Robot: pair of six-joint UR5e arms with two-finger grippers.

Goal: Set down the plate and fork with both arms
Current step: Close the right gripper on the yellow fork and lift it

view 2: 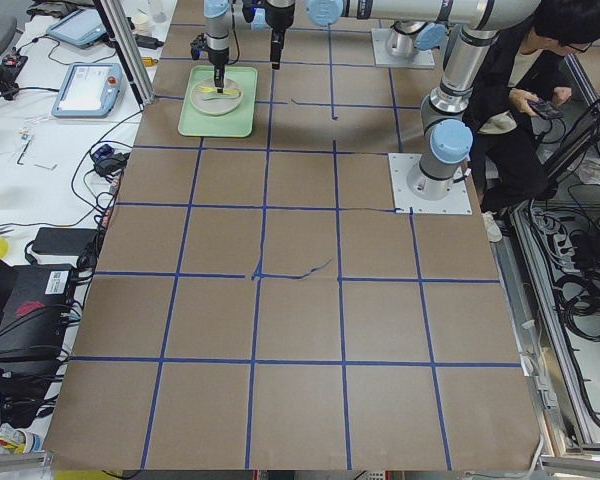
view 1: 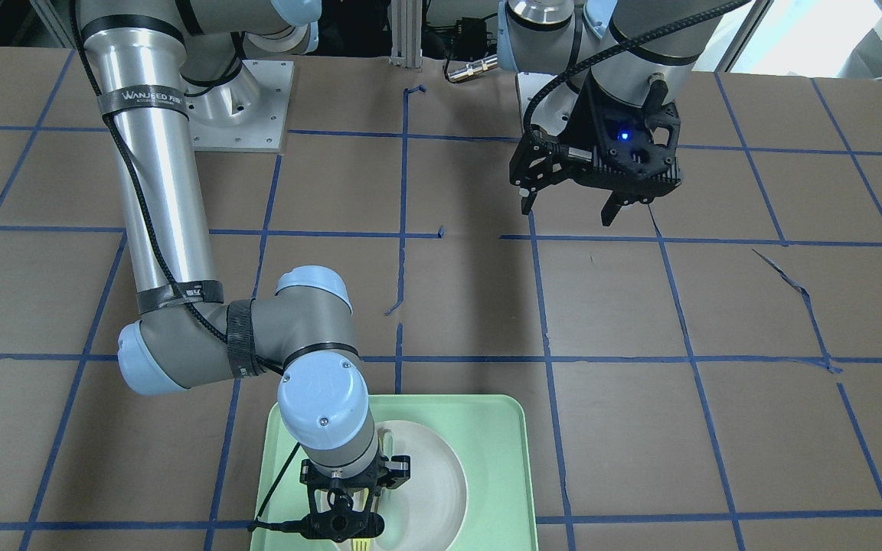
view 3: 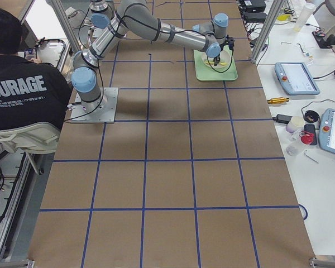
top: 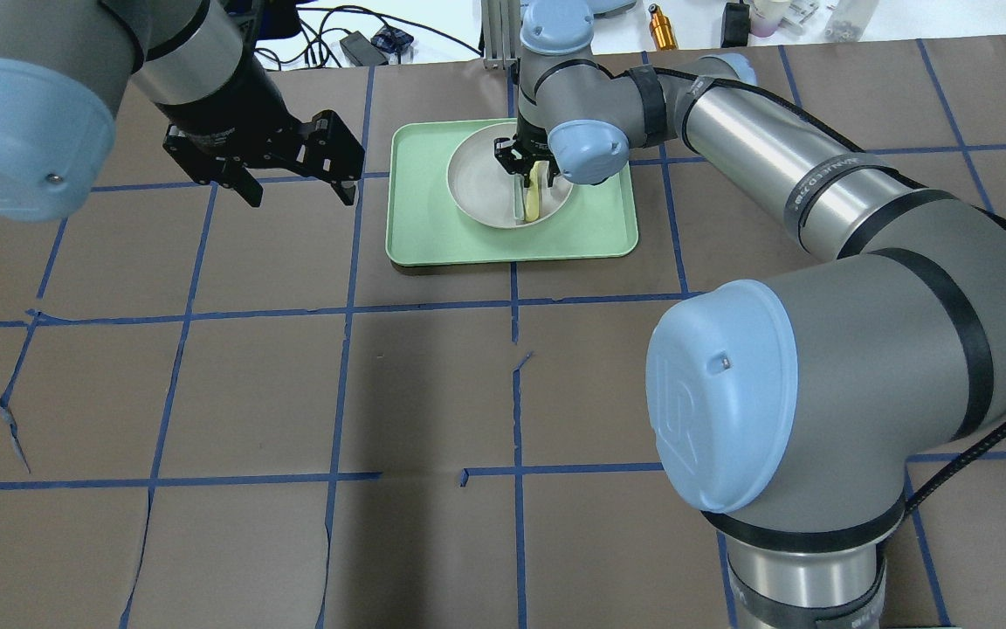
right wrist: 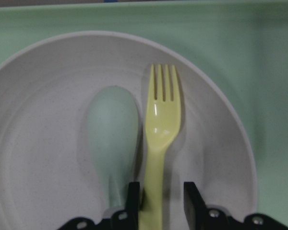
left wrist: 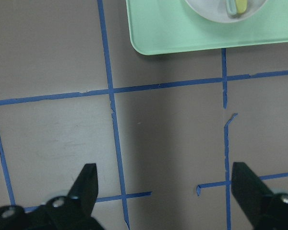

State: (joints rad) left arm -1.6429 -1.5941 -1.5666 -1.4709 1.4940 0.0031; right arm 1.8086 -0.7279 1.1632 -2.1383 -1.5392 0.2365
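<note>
The off-white plate (top: 478,185) lies in the mint-green tray (top: 590,229) at the table's far side; it also shows in the front view (view 1: 435,474) and the right wrist view (right wrist: 38,143). The pale-yellow fork (right wrist: 161,122) lies in the plate beside a grey-green spoon (right wrist: 113,124). My right gripper (right wrist: 161,203) is low over the plate with its fingers either side of the fork's handle; a gap shows on one side, so it is open. My left gripper (top: 302,197) hangs open and empty above the bare table, left of the tray.
The tray (view 1: 487,444) sits near the table edge away from the robot. Brown table cover with blue tape grid lines (top: 346,306). Operators' gear lies beyond the far edge (top: 660,26). A person (view 3: 22,89) sits by the robot's base.
</note>
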